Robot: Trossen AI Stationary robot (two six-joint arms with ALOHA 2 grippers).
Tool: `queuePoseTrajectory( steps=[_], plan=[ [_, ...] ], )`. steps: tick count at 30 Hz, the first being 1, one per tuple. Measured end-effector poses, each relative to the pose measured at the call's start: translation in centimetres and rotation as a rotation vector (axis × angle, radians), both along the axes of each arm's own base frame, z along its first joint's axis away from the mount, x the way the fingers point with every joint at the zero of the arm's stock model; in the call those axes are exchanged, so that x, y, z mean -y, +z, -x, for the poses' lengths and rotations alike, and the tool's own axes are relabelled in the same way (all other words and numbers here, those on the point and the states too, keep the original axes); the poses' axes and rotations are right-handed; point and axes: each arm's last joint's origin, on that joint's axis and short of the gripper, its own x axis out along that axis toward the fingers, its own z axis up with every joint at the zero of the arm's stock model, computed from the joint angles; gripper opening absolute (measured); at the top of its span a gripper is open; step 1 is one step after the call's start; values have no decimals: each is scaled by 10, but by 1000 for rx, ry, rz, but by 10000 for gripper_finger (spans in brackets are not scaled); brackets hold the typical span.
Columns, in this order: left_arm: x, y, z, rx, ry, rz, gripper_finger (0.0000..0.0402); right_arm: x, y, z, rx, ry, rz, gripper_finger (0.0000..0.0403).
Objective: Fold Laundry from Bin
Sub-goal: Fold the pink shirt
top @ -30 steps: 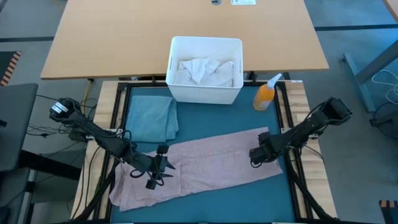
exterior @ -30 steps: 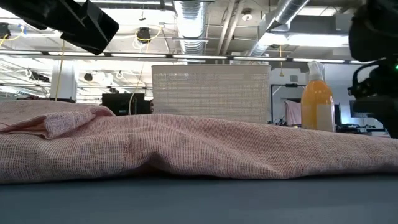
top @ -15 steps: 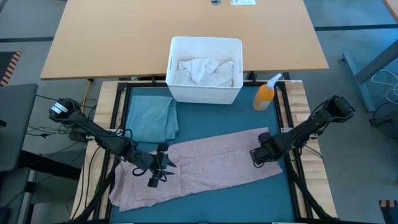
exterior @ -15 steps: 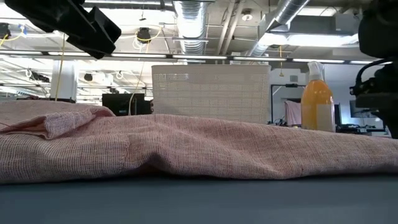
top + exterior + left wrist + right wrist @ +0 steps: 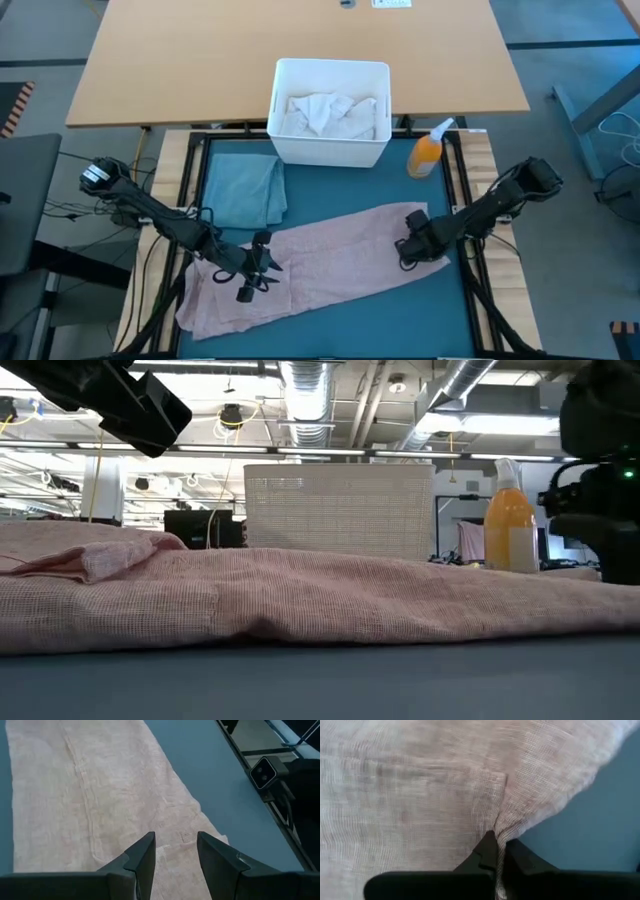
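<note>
A dusty pink cloth (image 5: 330, 265) lies spread slantwise on the teal-blue mat (image 5: 400, 310); it also shows in the low view (image 5: 320, 600). My left gripper (image 5: 175, 842) is open and hovers over the cloth's left part (image 5: 252, 272), touching nothing. My right gripper (image 5: 410, 250) is shut on the cloth near its right end. The white bin (image 5: 331, 152) stands at the mat's far edge with white cloth pieces (image 5: 325, 112) inside. My right gripper pinches a small gathered fold of the pink cloth (image 5: 496, 826) between its two shut fingers, close to the cloth's right edge. Creases run out from the pinch. The rest of the cloth lies on the mat.
A folded teal-blue cloth (image 5: 245, 192) lies on the mat's far left part. An orange spray bottle (image 5: 428, 150) stands right of the bin. Bare mat shows along the near edge and at the right of the cloth. A wooden table (image 5: 180, 60) lies beyond the bin.
My right gripper has gone a little toward the table's left edge, now shut on the cloth. The cloth's right end has been drawn leftward with it, baring more mat at the right. The cloth's left part has stayed in place.
</note>
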Motion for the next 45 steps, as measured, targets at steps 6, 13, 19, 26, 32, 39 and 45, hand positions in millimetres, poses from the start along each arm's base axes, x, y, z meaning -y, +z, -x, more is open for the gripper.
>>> queuePoseTrajectory(
  steps=[6, 13, 19, 26, 32, 39, 45],
  plan=[
    [0, 0, 0, -1, 21, 21, 134, -1, 44, -19, -39, 85, 4, 23],
    [1, 9, -5, 102, 36, 12, 134, -1, 111, -29, -88, 165, 16, 23],
    [1, -3, -19, 124, 86, -23, 134, 0, 169, -28, -59, 203, 35, 23],
    [-2, -47, -62, 113, 115, -47, 134, 3, 218, -34, 100, 319, 21, 23],
    [-6, -78, -101, 10, 31, -21, 134, 11, 259, -32, 239, 366, 37, 23],
    [-14, -92, -150, 27, 93, -108, 128, 17, 297, -24, 379, 415, 29, 23],
    [-22, -91, -202, 67, 84, -197, 111, 14, 322, -13, 490, 463, 9, 23]
  ],
)
